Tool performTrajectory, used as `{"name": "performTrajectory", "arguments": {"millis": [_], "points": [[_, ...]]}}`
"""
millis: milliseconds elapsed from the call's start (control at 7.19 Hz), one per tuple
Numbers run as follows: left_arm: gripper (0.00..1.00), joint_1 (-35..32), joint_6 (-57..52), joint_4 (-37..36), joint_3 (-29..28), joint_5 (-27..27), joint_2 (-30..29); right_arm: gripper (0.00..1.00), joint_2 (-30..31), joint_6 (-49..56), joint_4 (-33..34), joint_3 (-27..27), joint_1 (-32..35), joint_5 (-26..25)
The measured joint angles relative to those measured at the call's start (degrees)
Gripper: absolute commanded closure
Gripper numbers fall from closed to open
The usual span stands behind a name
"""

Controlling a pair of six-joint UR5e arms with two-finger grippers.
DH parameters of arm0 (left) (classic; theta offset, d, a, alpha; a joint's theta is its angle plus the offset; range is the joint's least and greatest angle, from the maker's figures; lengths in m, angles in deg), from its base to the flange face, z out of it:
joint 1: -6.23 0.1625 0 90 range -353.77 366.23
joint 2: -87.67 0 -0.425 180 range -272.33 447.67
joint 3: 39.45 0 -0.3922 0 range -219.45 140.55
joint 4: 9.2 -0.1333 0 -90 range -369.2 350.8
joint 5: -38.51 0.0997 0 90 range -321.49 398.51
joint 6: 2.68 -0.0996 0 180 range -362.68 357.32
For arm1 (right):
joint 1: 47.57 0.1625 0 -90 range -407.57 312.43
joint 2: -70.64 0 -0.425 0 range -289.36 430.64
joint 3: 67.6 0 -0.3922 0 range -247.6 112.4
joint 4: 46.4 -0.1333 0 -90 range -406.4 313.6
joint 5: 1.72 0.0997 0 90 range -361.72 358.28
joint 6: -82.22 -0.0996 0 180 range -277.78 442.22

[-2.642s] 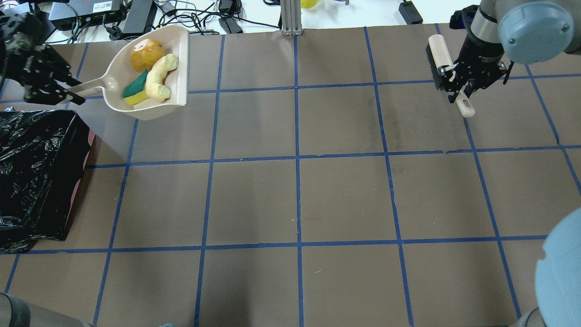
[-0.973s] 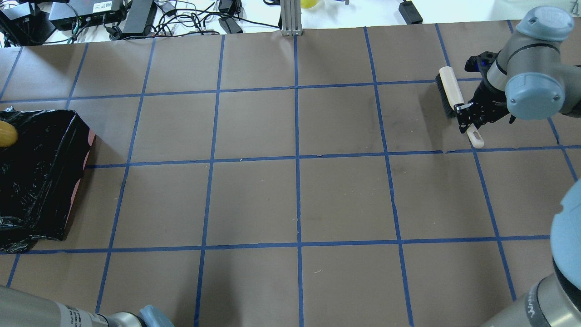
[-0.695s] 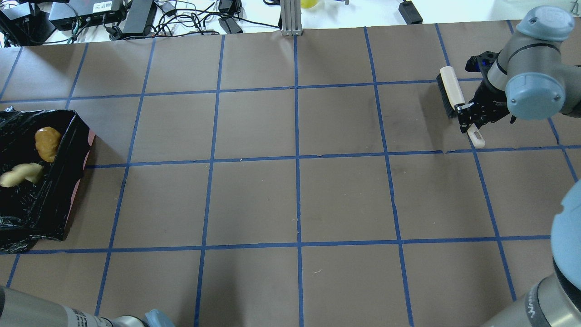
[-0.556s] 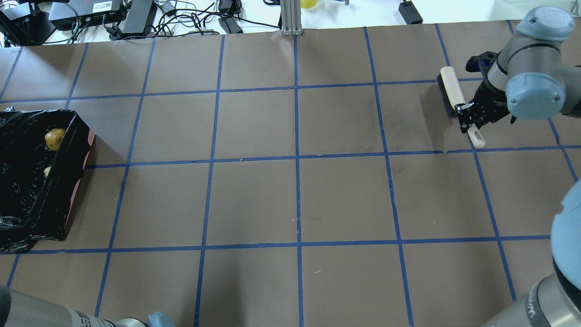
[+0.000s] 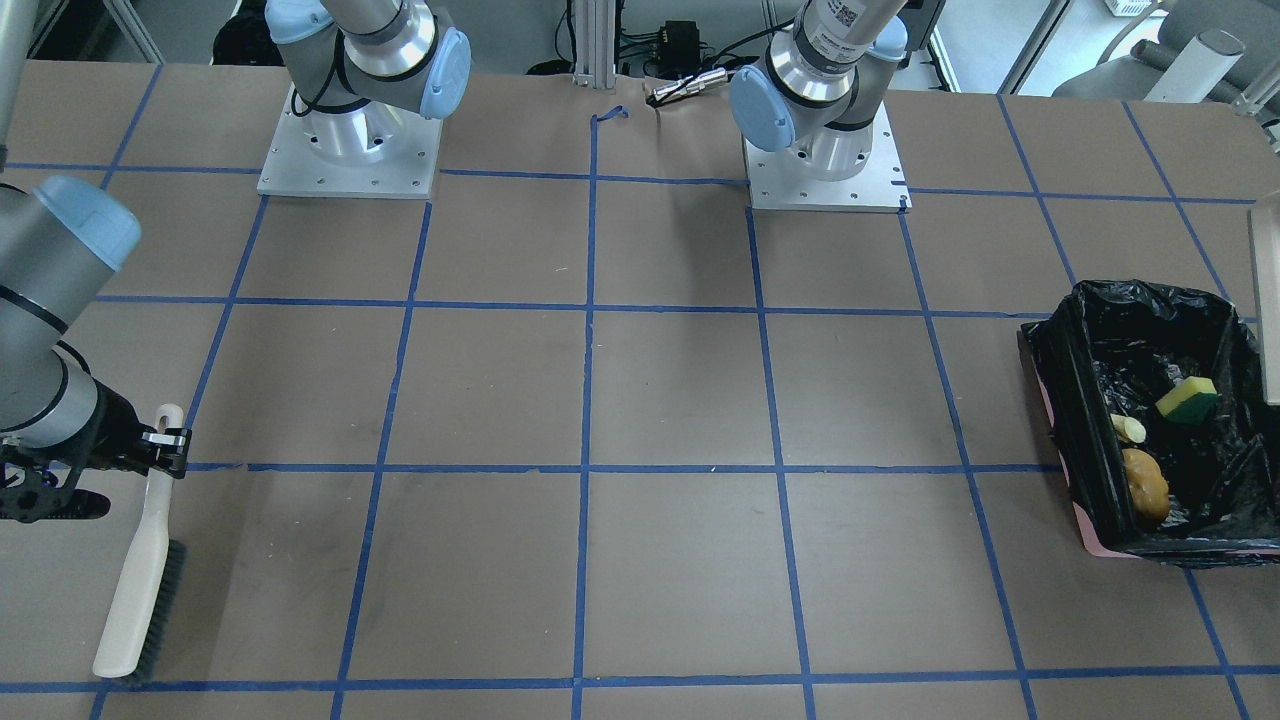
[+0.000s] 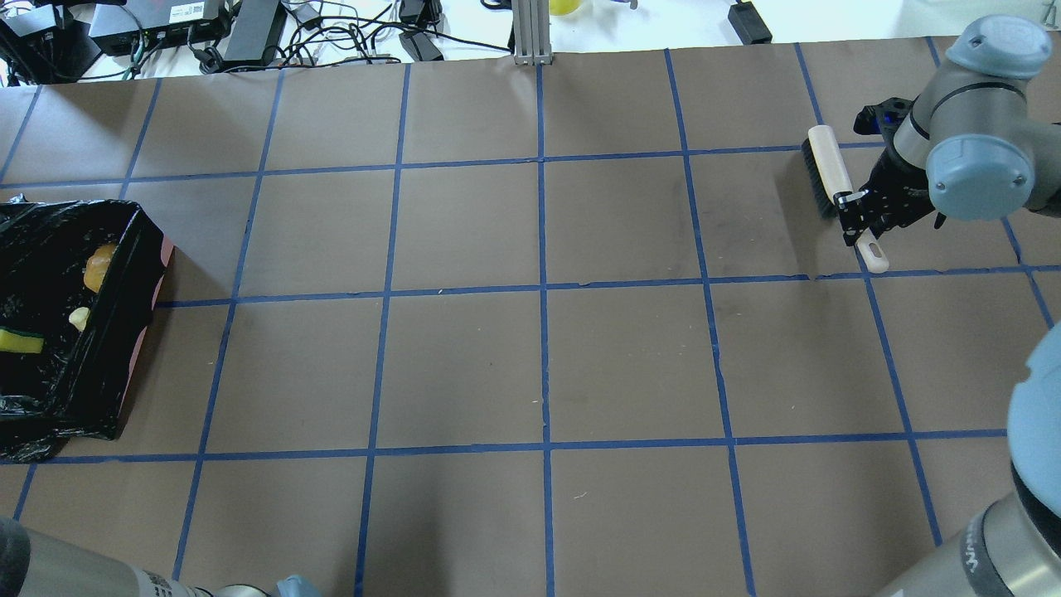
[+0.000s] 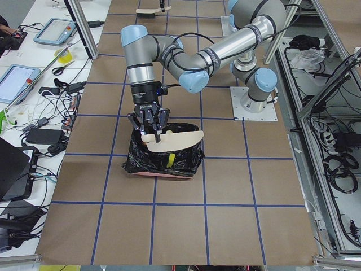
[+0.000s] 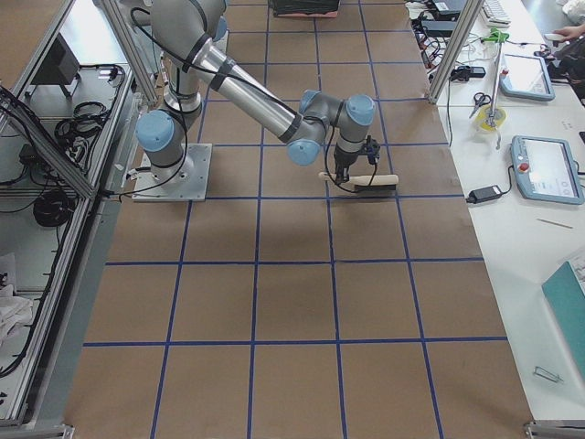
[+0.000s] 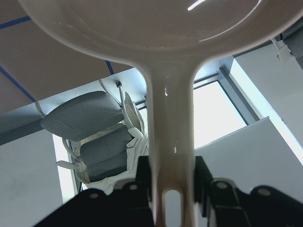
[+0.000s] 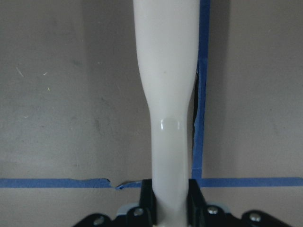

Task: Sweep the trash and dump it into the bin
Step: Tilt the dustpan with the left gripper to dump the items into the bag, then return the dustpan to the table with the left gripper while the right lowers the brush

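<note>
The bin (image 5: 1062,400) stands at the table's left end, pink with a black bag; it also shows in the overhead view (image 6: 116,348) and the left side view (image 7: 163,165). In it lie the sponge wedge (image 5: 1187,399), the squash slice (image 5: 1128,428) and the potato-like lump (image 5: 1145,485). My left gripper (image 9: 171,178) is shut on the handle of the beige dustpan (image 9: 170,118), which hangs tipped and empty over the bin (image 7: 172,140). My right gripper (image 6: 858,214) is shut on the handle of the beige brush (image 6: 827,162), low over the far right of the table (image 5: 140,590).
Cables and power bricks (image 6: 249,33) lie beyond the table's far edge. A metal post (image 6: 530,33) stands at the middle of that edge. The two arm bases (image 5: 825,150) sit on the near side. The brown paper has blue tape lines.
The left arm carried the loaded dustpan out of the overhead view to above the bin. The lump, the squash slice and then the sponge dropped into the bin. The right gripper moved the brush nearer and lower.
</note>
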Motion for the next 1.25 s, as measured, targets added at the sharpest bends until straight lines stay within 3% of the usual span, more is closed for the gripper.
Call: {"name": "performTrajectory", "arguments": {"millis": [139,278,417,556,695,973,1251], "points": [[1.0,-1.38,-0.39,0.04,-0.26,-3.44,0.25,0.64,-0.24,0.02,-0.02,0.0,-0.02,0.02],[1.0,-4.22,-0.51,0.33,-0.45,-8.21,0.85,0.52,-0.48,0.11,-0.03,0.0,-0.03,0.0],[1.0,-8.12,-0.35,0.68,-0.57,-12.1,1.17,0.49,-0.62,0.25,-0.03,0.0,-0.03,0.01],[1.0,-12.18,0.52,0.91,-0.41,-15.14,0.9,0.34,-0.64,0.35,-0.03,0.01,-0.04,0.02],[1.0,-15.73,3.39,1.85,0.07,-17.34,0.3,0.05,-0.56,0.39,-0.03,0.13,-0.04,0.01],[1.0,-20.67,16.62,4.4,3.19,-21.95,-1.77,0.01,-0.12,0.41,-0.18,0.92,-0.04,-0.16],[1.0,-23.12,29.88,4.95,7.16,-30.4,-5.5,0.0,1.89,0.17,-1.76,2.56,-0.04,-1.56]]}}
